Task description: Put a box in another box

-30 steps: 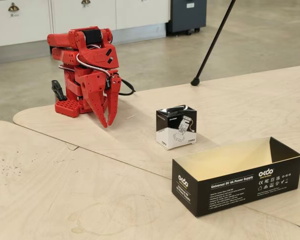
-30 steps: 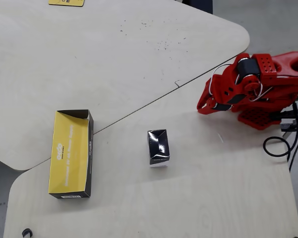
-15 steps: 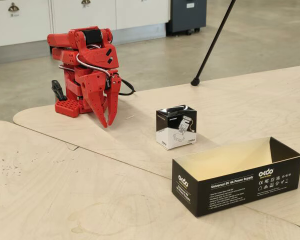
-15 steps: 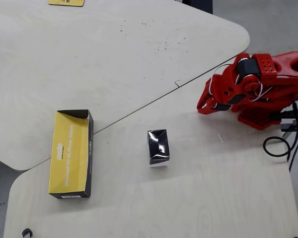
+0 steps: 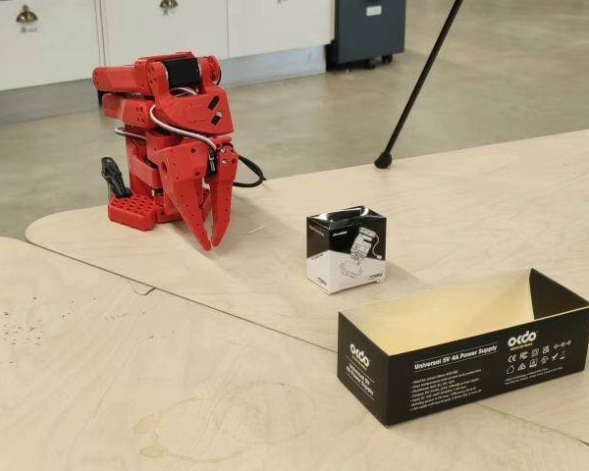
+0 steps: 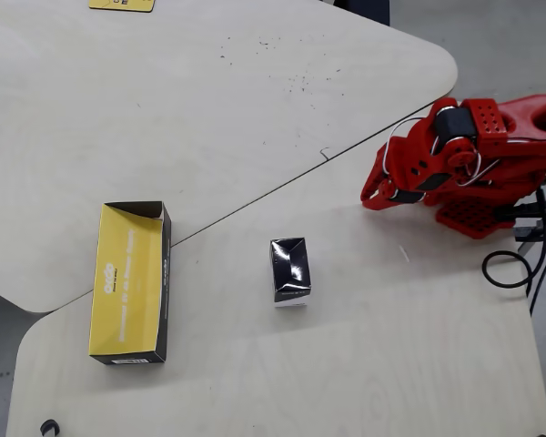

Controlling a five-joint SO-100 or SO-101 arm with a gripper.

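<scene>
Cube carton (image 5: 346,249), small, glossy, black and white, stands upright on the pale plywood table (image 5: 471,196), with a product drawing on its white face in the fixed view. In the overhead view the same carton (image 6: 290,270) shows a shiny black top and sits free, touched by nothing.

Long black box (image 5: 465,344) lies open-topped on the table, near the carton but apart from it; white "Universal 5V 4A Power Supply" print runs along its side. Seen from overhead, its interior (image 6: 126,282) reads yellow-tan and holds nothing. It straddles the seam between two tabletop panels.

Red arm (image 5: 167,128) is folded over its base, well apart from both boxes. Its gripper (image 5: 214,238) points down at the table, fingertips drawn close together with only a narrow slit between them, clamped on nothing. Black cable (image 6: 514,269) trails from the base.
</scene>
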